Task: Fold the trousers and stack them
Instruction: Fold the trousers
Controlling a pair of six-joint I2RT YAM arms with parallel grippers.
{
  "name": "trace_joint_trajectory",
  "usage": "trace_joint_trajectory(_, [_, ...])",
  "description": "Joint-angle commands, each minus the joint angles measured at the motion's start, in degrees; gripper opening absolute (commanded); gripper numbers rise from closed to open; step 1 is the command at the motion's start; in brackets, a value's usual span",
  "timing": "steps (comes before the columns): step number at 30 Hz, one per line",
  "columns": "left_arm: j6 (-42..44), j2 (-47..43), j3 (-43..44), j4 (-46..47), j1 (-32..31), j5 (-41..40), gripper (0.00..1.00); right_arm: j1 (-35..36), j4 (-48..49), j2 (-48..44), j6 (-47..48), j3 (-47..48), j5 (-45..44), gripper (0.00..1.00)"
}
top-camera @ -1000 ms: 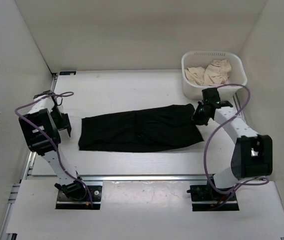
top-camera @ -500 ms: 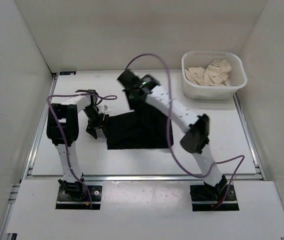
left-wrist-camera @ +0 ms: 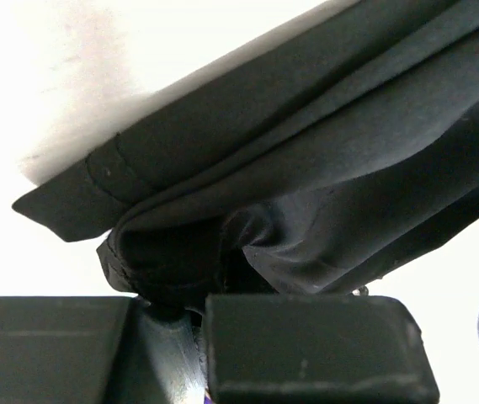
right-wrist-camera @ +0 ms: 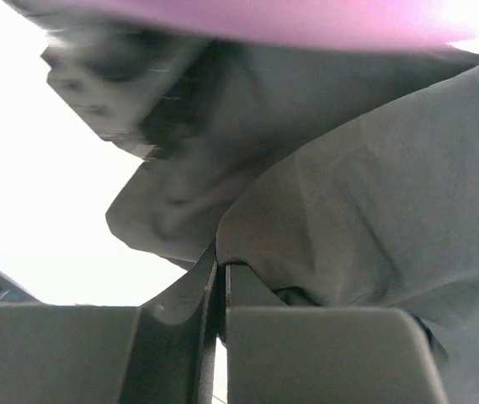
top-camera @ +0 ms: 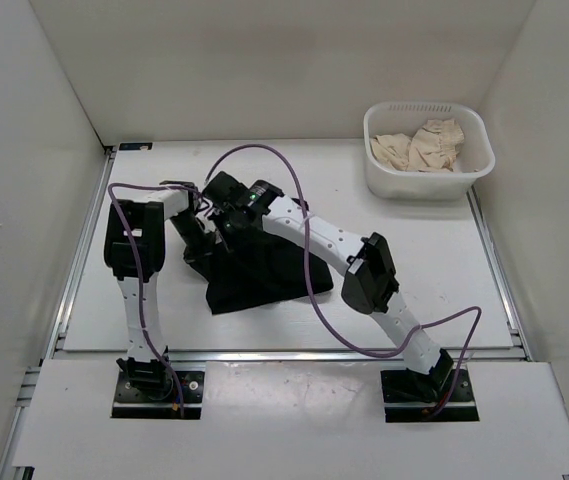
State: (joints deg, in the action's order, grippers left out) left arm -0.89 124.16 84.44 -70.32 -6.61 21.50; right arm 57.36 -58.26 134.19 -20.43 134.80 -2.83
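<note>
You are looking at a white table [top-camera: 414, 250] inside a white-walled enclosure, with 2 arms bolted at the near edge.

Changes first. 1 second ago the trousers [top-camera: 264, 272] lay stretched full length across the middle of the table, with 1 arm at each end. Half a second ago the right arm had carried its end across to the left, doubling the cloth over. Now both arms meet left of centre, and the trousers sit as a bunched, tent-shaped black heap. It is pulled up toward the grippers at its far-left corner and rests on the table along its near edge.

- Left gripper [top-camera: 196, 240]: it stood apart from the cloth before. Now it is clamped on a gathered wad of hem, and the left wrist view shows several layers of fold bunched between the fingers [left-wrist-camera: 315, 353].
- Right gripper [top-camera: 220, 210]: its jaws are pressed together on a thin edge of the black fabric, as they were throughout. In the right wrist view the cloth runs straight down into the slit between the fingers [right-wrist-camera: 323, 353]. A purple cable blurs the top of that view.
- The 2 grippers sit just beside each other over the same corner.

Containers: 1 white plastic basket [top-camera: 379, 150] sits at the far-right corner, well apart from the trousers and unmoved. It holds crumpled beige cloths [top-camera: 421, 146].
</note>
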Motion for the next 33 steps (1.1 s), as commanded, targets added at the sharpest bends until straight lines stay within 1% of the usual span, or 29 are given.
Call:
trace_joint_trajectory(1, [0.89,1.78,2.47,7.48,-0.68,0.04,0.14,2.31,5.17,-1.30,5.12,1.60,6.51,0.00])
trace_joint_trajectory(4, [0.89,1.79,5.28,6.79,-0.68,0.74,0.14,3.80,5.17,0.89,7.76,2.65,7.30,0.00])
trace_joint_trajectory(8, [0.89,2.32,6.52,6.25,-0.68,1.27,0.14,5.30,6.23,5.36,10.40,4.58,7.93,0.01])
trace_joint_trajectory(9, [0.89,2.84,6.52,6.25,-0.68,1.27,0.14,5.30,6.23,5.99,10.41,4.59,7.93,0.10])
trace_joint_trajectory(11, [0.89,2.84,6.00,6.25,-0.68,1.27,0.14,5.30,8.76,6.60,9.88,4.59,7.93,0.23])
trace_joint_trajectory(12, [0.89,2.84,6.00,6.25,-0.68,1.27,0.14,5.30,9.30,7.13,9.88,4.59,7.93,0.44])
trace_joint_trajectory(13, [0.89,2.84,6.00,6.25,-0.68,1.27,0.15,5.82,9.30,7.14,10.40,4.59,7.93,0.57])
trace_joint_trajectory(14, [0.89,2.84,6.00,6.25,-0.68,0.75,0.22,5.83,9.83,7.66,10.41,4.59,8.45,0.70])
trace_joint_trajectory(15, [0.89,2.23,6.00,6.25,-0.68,0.04,0.27,5.83,9.83,7.66,11.71,4.59,9.24,0.85])
trace_joint_trajectory(16, [0.89,2.23,5.47,6.25,-0.16,-2.05,0.32,5.83,9.83,7.66,12.25,4.59,9.25,0.89])
trace_joint_trajectory(17, [0.89,1.45,5.47,6.25,-0.16,-3.03,0.42,5.83,9.83,5.66,12.86,4.59,9.25,0.92])
trace_joint_trajectory(18, [0.89,0.74,4.86,6.25,0.98,-3.82,0.47,5.83,9.83,4.34,13.48,4.59,9.25,0.96])
trace_joint_trajectory(19, [0.89,-1.01,4.85,6.25,2.90,-4.44,0.51,5.83,9.83,2.58,14.09,3.72,7.68,0.97])
trace_joint_trajectory(20, [0.89,-2.07,4.85,6.25,3.96,-5.84,0.54,6.35,11.14,-2.13,14.10,0.67,6.53,0.99])
trace_joint_trajectory(21, [0.89,-3.21,4.85,6.25,4.85,-7.07,0.58,6.36,13.85,-4.88,14.10,-1.63,5.22,0.99])
trace_joint_trajectory(22, [0.89,-5.83,4.85,6.25,5.64,-8.56,0.59,6.36,15.27,-7.69,13.49,-3.91,3.64,0.99])
trace_joint_trajectory(23, [0.89,-7.34,4.85,6.95,6.34,-10.49,0.60,6.36,16.59,-13.11,12.70,-6.28,1.27,0.99])
trace_joint_trajectory(24, [0.89,-8.83,4.85,7.74,7.04,-14.69,0.60,5.05,18.86,-15.78,11.65,-11.00,0.29,0.99])
trace_joint_trajectory(25, [0.89,-10.41,4.85,7.75,7.05,-16.99,0.62,4.52,19.84,-18.33,10.33,-13.49,-0.59,0.99])
trace_joint_trajectory(26, [0.89,-13.56,4.85,8.62,7.05,-19.36,0.64,3.73,19.85,-22.70,6.92,-15.78,-1.47,0.99])
trace_joint_trajectory(27, [0.89,-15.16,4.85,9.41,7.05,-22.95,0.64,1.55,20.46,-24.66,4.98,-17.97,-2.09,0.99])
trace_joint_trajectory(28, [0.89,-18.48,4.85,9.94,7.05,-24.12,0.66,0.13,19.60,-27.90,0.95,-22.61,-2.70,0.99])
trace_joint_trajectory(29, [0.89,-20.17,4.85,10.47,5.66,-25.26,0.66,-2.93,18.63,-29.32,-0.74,-25.26,-3.40,0.99])
trace_joint_trajectory(30, [0.89,-21.75,4.85,10.47,4.77,-26.06,0.67,-4.35,17.92,-30.73,-1.89,-28.34,-3.41,0.99])
trace_joint_trajectory(31, [0.89,-23.24,4.85,10.99,3.72,-26.07,0.67,-5.67,17.92,-33.70,-4.16,-36.11,-3.41,0.99])
trace_joint_trajectory(32, [0.89,-25.87,4.33,11.00,2.49,-25.11,0.69,-8.47,17.92,-35.12,-5.05,-39.93,-3.41,0.99])
trace_joint_trajectory(33, [0.89,-27.11,3.11,11.61,-0.74,-23.88,0.70,-9.89,18.88,-36.36,-5.76,-43.36,-2.10,0.99])
